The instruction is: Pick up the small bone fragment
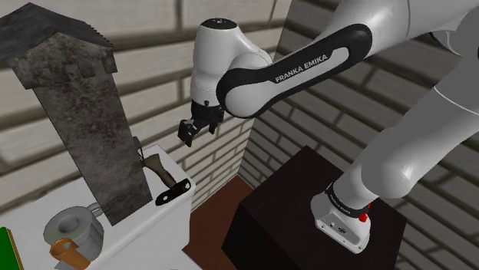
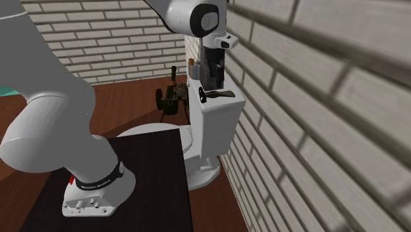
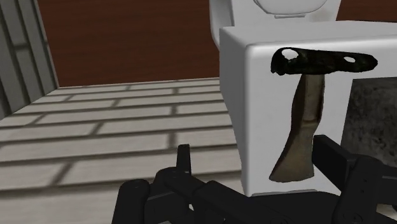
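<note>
Wrist view: bone fragment (image 3: pixel 302 121) lies beyond parted fingers (image 3: pixel 347 165), untouched.

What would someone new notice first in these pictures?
The big white arm reaches from its dark stand toward the shoulder view's left, its black gripper open above a white toilet tank. On the tank stands a tall, grimy grey tower-shaped block, and beside it lies the brownish bone fragment with a dark crosspiece.
</note>
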### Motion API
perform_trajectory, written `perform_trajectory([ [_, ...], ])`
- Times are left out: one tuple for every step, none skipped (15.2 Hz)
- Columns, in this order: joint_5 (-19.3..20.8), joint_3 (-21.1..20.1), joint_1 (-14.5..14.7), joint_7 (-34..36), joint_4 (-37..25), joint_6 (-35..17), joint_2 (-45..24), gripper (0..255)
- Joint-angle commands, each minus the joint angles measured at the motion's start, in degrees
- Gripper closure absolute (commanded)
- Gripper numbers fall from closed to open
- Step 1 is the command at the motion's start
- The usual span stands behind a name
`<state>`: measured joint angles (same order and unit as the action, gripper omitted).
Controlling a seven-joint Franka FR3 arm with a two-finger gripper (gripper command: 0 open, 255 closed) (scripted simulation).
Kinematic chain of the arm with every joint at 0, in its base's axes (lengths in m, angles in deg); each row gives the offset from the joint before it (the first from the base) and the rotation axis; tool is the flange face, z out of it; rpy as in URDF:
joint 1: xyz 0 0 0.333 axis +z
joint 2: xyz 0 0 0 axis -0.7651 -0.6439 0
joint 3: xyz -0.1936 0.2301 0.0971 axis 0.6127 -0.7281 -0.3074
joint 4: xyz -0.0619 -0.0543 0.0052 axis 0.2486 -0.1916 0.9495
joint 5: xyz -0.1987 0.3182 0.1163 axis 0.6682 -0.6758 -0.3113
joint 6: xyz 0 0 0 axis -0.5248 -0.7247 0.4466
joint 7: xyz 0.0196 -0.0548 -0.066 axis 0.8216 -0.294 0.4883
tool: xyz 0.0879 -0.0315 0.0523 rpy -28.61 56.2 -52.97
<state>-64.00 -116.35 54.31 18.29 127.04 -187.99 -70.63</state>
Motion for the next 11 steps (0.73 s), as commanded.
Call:
perform_trajectory([
  [3.94, -0.91, 0.57, 4.51, -3.14, -1.22, -5.29, 0],
  [5.89, -1.02, 1.12, 6.61, -4.56, -1.76, -7.80, 0],
  [7.84, -0.95, 1.83, 8.66, -6.07, -2.19, -10.29, 0],
  [9.72, -0.73, 2.69, 10.63, -7.67, -2.53, -12.77, 0],
  [11.49, -0.34, 3.69, 12.47, -9.34, -2.77, -15.21, 0],
  [13.15, 0.14, 4.77, 14.20, -11.09, -2.94, -17.62, 0],
  [14.67, 0.70, 5.92, 15.79, -12.92, -3.04, -19.99, 0],
  [16.05, 1.30, 7.11, 17.25, -14.82, -3.07, -22.34, 0],
  [17.29, 1.93, 8.33, 18.58, -16.79, -3.03, -24.65, 0],
  [18.40, 2.57, 9.56, 19.78, -18.85, -2.94, -26.94, 0],
  [19.39, 3.21, 10.78, 20.86, -20.98, -2.80, -29.22, 0],
])
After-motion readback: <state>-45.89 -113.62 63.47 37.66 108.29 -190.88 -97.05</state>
